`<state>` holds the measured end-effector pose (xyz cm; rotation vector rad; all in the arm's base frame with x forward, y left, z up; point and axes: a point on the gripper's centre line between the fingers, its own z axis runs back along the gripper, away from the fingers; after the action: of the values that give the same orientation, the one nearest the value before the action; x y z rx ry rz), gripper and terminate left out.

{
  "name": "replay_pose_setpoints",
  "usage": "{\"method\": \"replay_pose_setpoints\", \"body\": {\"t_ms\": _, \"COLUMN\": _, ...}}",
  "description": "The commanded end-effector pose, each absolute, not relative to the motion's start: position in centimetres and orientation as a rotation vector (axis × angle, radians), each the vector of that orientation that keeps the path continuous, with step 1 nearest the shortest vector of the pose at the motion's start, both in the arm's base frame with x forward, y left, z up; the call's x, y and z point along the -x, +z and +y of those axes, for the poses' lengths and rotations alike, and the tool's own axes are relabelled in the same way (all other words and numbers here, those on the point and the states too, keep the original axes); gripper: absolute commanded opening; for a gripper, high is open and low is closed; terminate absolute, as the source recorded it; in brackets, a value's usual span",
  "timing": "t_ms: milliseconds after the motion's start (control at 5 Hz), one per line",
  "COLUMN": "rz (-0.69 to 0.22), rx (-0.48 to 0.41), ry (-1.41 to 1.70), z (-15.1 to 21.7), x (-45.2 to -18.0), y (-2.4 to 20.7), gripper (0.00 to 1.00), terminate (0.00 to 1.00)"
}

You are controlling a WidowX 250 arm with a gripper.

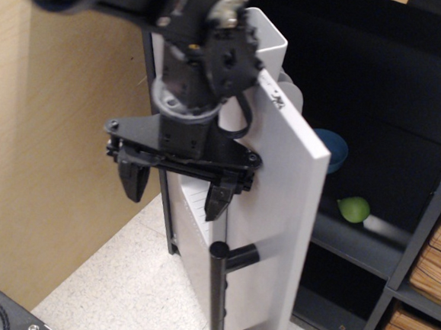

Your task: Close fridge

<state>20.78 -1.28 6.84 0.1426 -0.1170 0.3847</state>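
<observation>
One claw [176, 190] before fridge [276, 192] door.

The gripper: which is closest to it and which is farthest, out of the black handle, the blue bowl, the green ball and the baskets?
From the gripper, in front of the fridge door:
1. Black handle, just below its right finger.
2. Blue bowl, to the right, inside the fridge.
3. Green ball, lower right, on a fridge shelf.
4. Baskets, far right, in the grey shelf unit.
</observation>
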Motion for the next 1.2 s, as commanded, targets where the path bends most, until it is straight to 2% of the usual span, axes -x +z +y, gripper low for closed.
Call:
{"method": "replay_pose_setpoints", "body": {"t_ms": 0, "rz": -0.195, "rx": -0.094, "ry": 0.436, "z": -1.9, "x": -25.8, "y": 8.1, "gripper": 1.0, "terminate": 0.0}}
{"method": "replay_pose_setpoints", "body": {"t_ms": 400, "rz": -0.211, "rx": -0.043, "ry": 0.471, "z": -3.2, "x": -30.1, "y": 8.7, "gripper": 1.0, "terminate": 0.0}}
{"method": "replay_pose_setpoints", "body": {"t_ms": 600, "rz": -0.227, "rx": -0.013, "ry": 0.465, "z": -3.4, "x": -31.9, "y": 8.3, "gripper": 1.0, "terminate": 0.0}}
{"method": "replay_pose_setpoints", "body": {"t_ms": 1000, "rz": -0.286, "rx": 0.009, "ry": 0.494, "z": -3.7, "x": -33.8, "y": 8.4, "gripper": 1.0, "terminate": 0.0}}
